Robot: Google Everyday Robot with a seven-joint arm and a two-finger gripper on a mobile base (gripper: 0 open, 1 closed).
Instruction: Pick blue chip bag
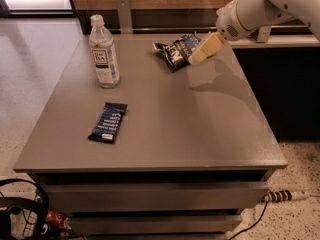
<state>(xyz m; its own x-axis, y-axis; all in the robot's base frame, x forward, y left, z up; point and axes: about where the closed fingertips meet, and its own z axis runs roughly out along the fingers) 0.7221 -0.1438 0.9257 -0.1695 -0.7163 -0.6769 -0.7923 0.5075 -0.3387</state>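
Observation:
The blue chip bag, crinkled dark navy with white lettering, lies at the far middle of the grey table. My gripper hangs from the white arm coming in from the upper right. Its cream fingers are just above the bag's right end and cover part of it.
A clear water bottle with a white cap stands at the far left. A flat dark blue bar wrapper lies at the front left. A dark counter stands to the right of the table. Cables and a power strip lie on the floor.

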